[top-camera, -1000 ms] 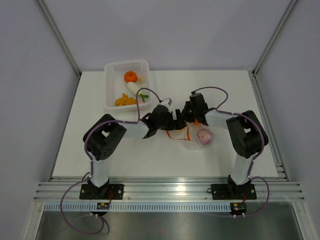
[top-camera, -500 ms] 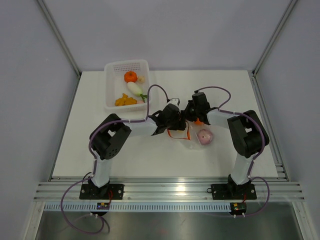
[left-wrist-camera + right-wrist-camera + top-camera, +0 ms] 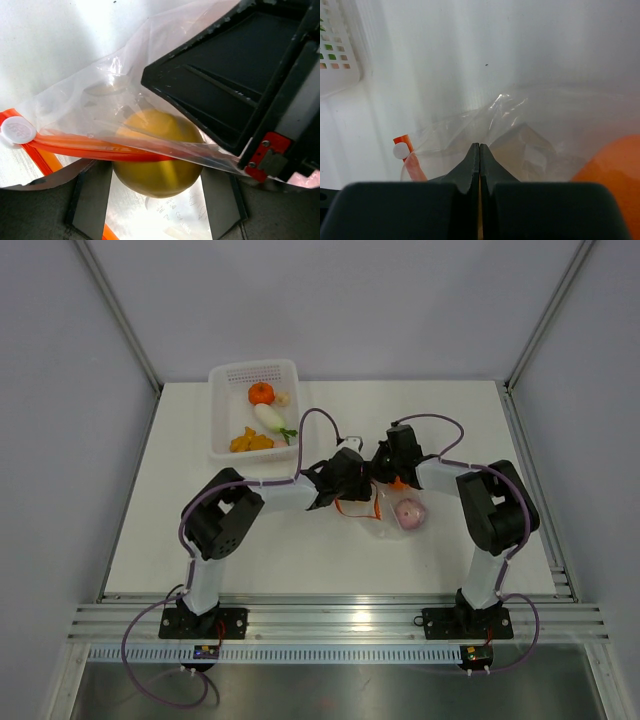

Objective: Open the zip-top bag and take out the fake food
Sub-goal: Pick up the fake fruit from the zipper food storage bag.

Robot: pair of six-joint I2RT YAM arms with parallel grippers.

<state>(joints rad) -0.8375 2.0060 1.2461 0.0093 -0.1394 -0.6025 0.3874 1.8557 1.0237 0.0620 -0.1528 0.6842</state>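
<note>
1. The zip-top bag (image 3: pixel 384 524) lies at the middle of the bench (image 3: pixel 230 571), its mouth toward the left hand (image 3: pixel 156 175).
2. The right hand (image 3: pixel 479 149) is closed on the bag's upper film, apparently lifting it so the mouth gapes.
3. The left hand's jaws stand partly apart, flanking the fake food (image 3: pixel 152 167), a yellow ball at the mouth. Whether they already press it I cannot tell.
4. A pink piece (image 3: pixel 408 512) sits deeper inside.

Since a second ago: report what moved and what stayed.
Left gripper turned a little in place over the zip-top bag, jaws now flanking the yellow ball inside. Right gripper closed on the bag's film. Basket and pink onion piece stayed put.
</note>
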